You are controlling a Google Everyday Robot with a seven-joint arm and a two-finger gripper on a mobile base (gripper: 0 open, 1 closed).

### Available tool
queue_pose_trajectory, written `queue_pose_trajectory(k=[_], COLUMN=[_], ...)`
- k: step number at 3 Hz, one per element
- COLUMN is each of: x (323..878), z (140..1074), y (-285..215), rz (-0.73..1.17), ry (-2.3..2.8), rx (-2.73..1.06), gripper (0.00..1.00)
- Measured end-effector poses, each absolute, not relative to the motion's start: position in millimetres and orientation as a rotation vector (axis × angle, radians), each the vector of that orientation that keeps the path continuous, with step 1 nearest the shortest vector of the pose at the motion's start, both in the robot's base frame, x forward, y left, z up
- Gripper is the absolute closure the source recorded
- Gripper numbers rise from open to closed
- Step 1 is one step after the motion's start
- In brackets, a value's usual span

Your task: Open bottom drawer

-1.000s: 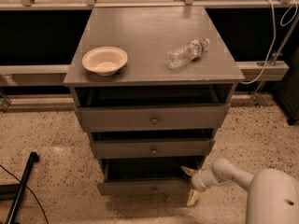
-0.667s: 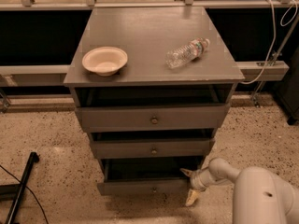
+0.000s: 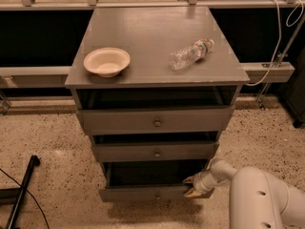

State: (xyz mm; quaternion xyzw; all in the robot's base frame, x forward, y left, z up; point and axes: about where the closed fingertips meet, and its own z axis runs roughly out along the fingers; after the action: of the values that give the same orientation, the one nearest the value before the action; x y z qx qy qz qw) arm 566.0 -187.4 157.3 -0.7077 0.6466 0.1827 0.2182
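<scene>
The bottom drawer [image 3: 143, 192] is the lowest and narrowest grey front of the cabinet. It is pulled out, with a dark gap showing above its front. Its small knob [image 3: 157, 194] sits at the centre. My gripper [image 3: 192, 185] is at the drawer's right end, its pale fingers pointing left at the top edge of the front. The white arm [image 3: 259, 199] comes in from the lower right. The middle drawer [image 3: 156, 152] and the top drawer [image 3: 155, 121] also stand pulled out above it.
A cream bowl [image 3: 106, 61] and a lying plastic water bottle [image 3: 190, 54] rest on the grey cabinet top [image 3: 152, 27]. A black pole [image 3: 21, 194] lies on the speckled floor at the left. A rail with cables [image 3: 281, 42] runs behind on the right.
The arm has drawn nearer the camera at the lower right. The gripper stays at the bottom drawer's right end. The drawer looks slightly further out.
</scene>
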Motion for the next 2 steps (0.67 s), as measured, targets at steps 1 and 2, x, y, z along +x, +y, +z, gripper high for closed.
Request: queue_pose_trajectory(k=[1, 2], x=[559, 529], z=[165, 159], y=[-183, -185], rz=[0.518, 0.623], ry=[1.77, 1.787], rx=[-1.999, -2.048], gripper=[0.8, 0.72])
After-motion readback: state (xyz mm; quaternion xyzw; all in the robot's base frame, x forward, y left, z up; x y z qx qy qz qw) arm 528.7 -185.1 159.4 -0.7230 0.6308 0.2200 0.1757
